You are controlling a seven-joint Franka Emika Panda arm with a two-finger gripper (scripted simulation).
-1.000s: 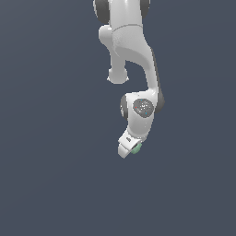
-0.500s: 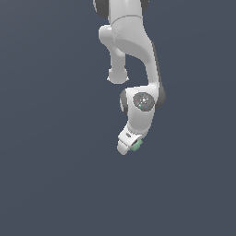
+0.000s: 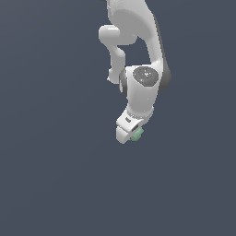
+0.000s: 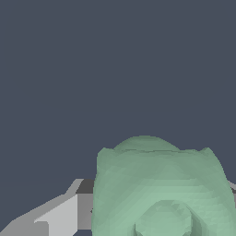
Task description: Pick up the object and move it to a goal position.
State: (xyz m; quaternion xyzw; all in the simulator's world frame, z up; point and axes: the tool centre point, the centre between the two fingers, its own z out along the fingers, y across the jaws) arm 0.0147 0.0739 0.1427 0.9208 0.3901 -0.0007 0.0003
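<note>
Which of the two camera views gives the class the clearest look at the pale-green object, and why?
The wrist view: the pale-green object fills much of the frame, showing its rounded body and narrower rimmed top. In the exterior view it is only a tiny green patch, largely hidden at the tip of the gripper.

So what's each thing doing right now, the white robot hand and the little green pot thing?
White robot gripper: shut on the small pale-green pot-like object, pointing downward.
Small pale-green pot-like object: held at the gripper's tip, mostly hidden in the exterior view, filling much of the wrist view.
White robot arm: bent, reaching down from above.
</note>
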